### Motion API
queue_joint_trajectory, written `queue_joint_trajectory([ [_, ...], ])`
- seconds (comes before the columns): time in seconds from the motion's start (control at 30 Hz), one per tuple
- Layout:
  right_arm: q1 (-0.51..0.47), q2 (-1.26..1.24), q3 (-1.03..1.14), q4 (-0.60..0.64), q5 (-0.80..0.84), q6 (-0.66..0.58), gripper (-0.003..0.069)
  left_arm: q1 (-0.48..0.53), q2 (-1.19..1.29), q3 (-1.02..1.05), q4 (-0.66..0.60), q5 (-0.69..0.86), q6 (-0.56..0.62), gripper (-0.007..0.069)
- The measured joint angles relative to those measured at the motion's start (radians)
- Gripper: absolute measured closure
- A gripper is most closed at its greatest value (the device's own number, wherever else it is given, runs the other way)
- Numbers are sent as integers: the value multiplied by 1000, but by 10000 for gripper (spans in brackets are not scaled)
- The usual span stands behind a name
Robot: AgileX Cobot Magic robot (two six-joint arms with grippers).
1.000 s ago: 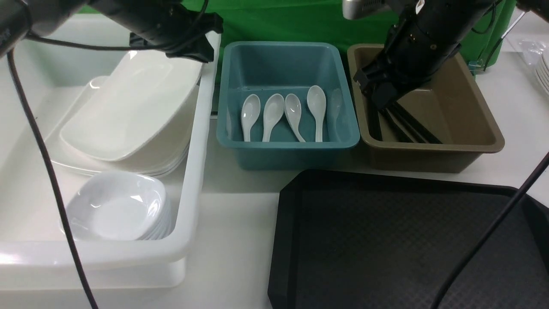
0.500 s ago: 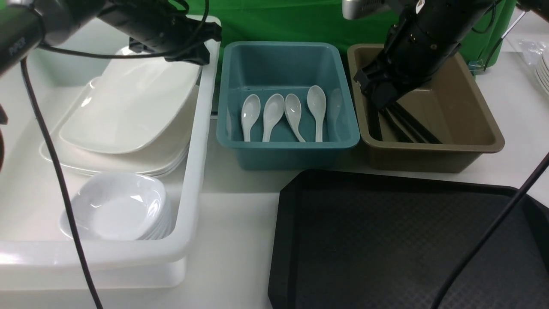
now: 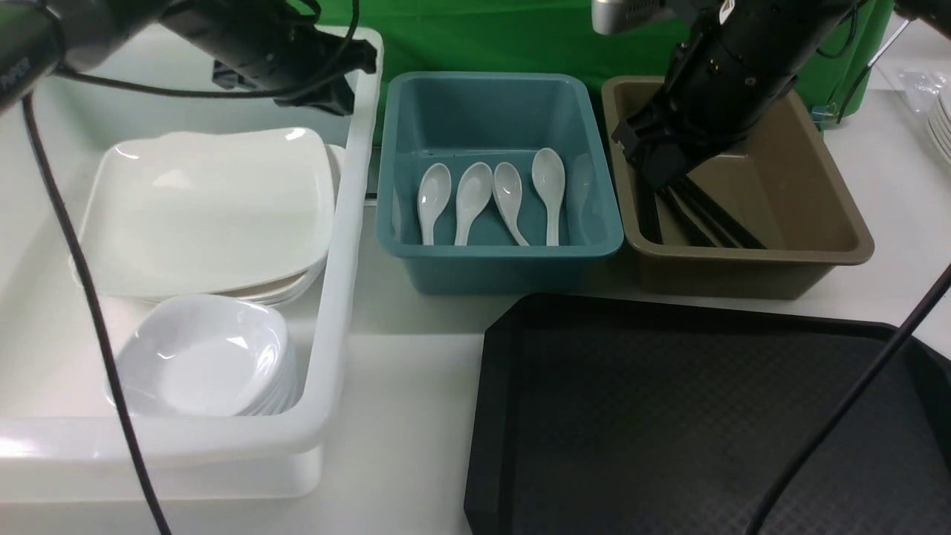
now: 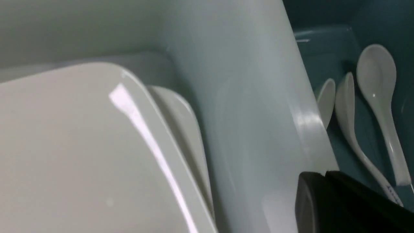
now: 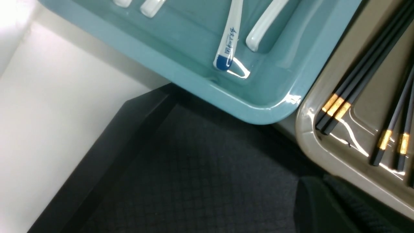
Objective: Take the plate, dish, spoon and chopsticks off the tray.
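Observation:
The large white plate lies flat on a stack of plates in the white tub; it also shows in the left wrist view. My left gripper hangs open and empty above the tub's far right corner; one finger shows. Small white dishes are stacked at the tub's front. Spoons lie in the blue tub. Black chopsticks with gold bands lie in the brown tub. My right gripper is open and empty over that tub's left side. The black tray holds nothing.
The three tubs stand in a row behind the tray, white at the left, blue in the middle, brown at the right. A green backdrop closes off the far side. More white plates are stacked at the far right edge. Arm cables hang across both sides.
The plate was tilted against the tub's far wall under my left gripper; it has dropped flat onto the stack. The left gripper has drawn slightly left. The right arm has not moved.

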Motion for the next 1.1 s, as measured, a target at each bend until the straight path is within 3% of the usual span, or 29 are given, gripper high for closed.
queue_joint_trajectory([
  [0.33, 0, -32, 0, 0, 0, -15, 591, 54, -74, 39, 31, 173, 51, 615],
  [0.47, 0, -86, 0, -5, 0, -19, 590, 59, -94, 134, 109, 202, 10, 615],
  [0.57, 0, -116, 1, -5, 1, -19, 590, 94, -152, 222, 153, 189, -29, 615],
  [0.83, 0, -156, 2, -6, 1, -19, 590, 277, -365, 576, 123, 68, -144, 615],
  [1.1, 0, -156, 3, -7, 1, -23, 590, 338, -413, 719, 135, 29, -154, 615],
])
